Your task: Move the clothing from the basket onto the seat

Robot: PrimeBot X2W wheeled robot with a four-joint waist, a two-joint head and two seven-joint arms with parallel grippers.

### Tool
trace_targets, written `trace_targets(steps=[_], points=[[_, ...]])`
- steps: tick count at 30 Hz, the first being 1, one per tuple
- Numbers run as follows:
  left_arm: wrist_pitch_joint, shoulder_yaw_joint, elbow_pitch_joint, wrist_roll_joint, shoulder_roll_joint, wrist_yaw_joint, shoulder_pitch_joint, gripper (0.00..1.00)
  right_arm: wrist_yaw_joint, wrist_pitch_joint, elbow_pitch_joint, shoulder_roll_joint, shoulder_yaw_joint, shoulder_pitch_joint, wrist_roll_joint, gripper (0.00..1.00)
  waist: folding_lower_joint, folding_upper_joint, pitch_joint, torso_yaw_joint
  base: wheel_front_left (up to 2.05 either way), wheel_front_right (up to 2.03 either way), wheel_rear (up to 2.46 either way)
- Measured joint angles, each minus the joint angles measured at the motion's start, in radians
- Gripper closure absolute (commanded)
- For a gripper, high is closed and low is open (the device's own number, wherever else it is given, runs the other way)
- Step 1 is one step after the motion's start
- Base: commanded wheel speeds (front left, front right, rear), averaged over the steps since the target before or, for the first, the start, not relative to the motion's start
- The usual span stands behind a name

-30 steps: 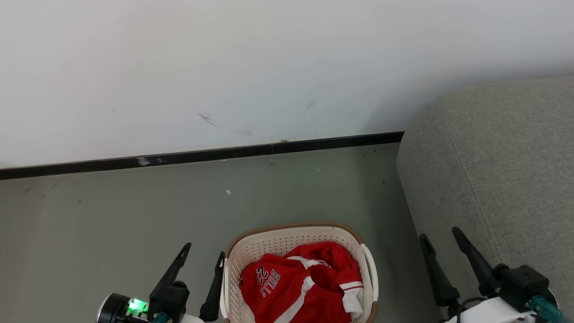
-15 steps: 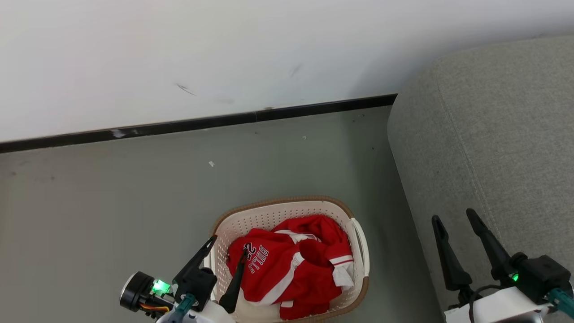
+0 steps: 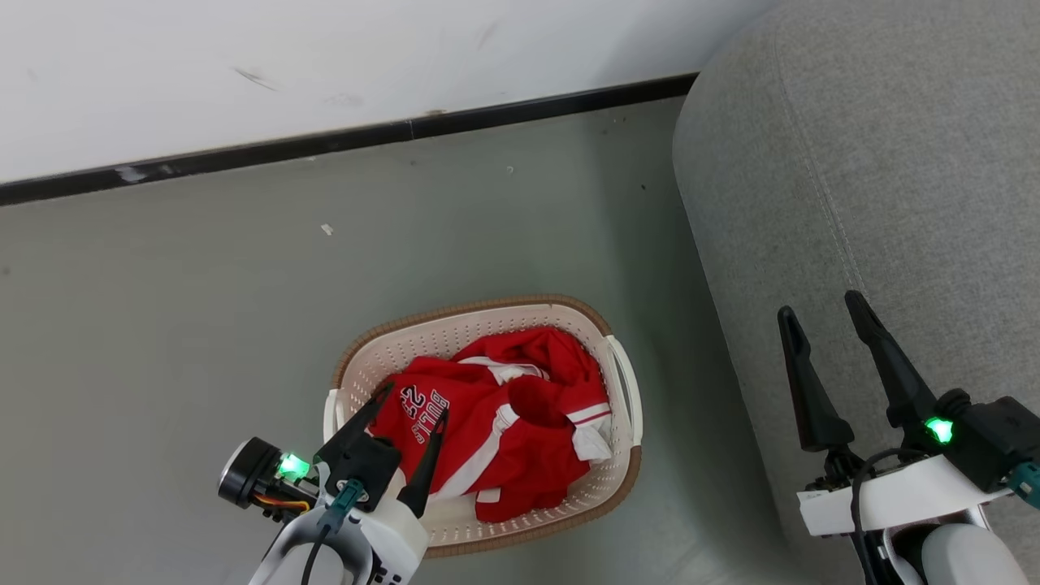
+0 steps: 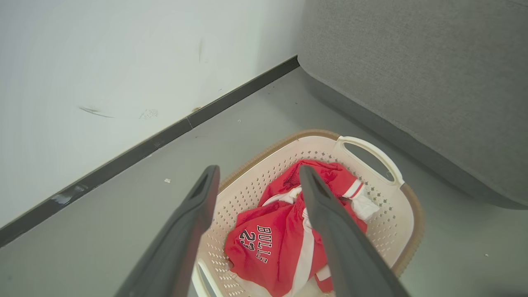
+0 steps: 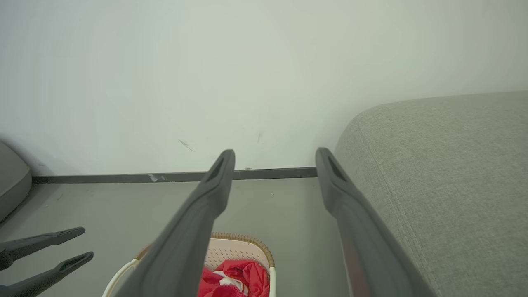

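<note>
The clothing [image 3: 487, 431] lay heaped in the basket [image 3: 471, 307] beside the seat [image 3: 877, 162], the left gripper [image 3: 416, 400] poised over it, the right gripper [image 3: 817, 303] near the seat — both with jaws spread, empty — and a shallow pinch could slip off or snag the basket wall.

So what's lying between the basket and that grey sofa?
Nothing: just a strip of bare grey floor separates the basket from the sofa, seen in the head and left wrist views.
</note>
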Motion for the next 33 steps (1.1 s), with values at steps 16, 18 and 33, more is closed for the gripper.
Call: trace_targets(steps=[16, 18, 33], points=[[-0.002, -0.024, 0.15, 0.061, 0.03, -0.012, -0.118, 0.0, 0.0, -0.002, -0.031, -0.001, 0.035, -0.121, 0.031, 0.0, 0.0, 0.0, 0.171, -0.099, 0.0, 0.0, 0.0], [-0.002, -0.031, 0.162, 0.069, 0.033, -0.012, -0.132, 0.0, 0.0, -0.004, -0.033, -0.001, 0.04, -0.135, 0.037, 0.0, 0.0, 0.0, 0.189, -0.112, 0.0, 0.0, 0.0], [-0.006, -0.073, 0.267, 0.132, 0.059, -0.013, -0.23, 0.0, 0.0, -0.007, -0.035, -0.001, 0.075, -0.227, 0.094, 0.0, 0.0, 0.0, 0.311, -0.199, 0.0, 0.0, 0.0]])
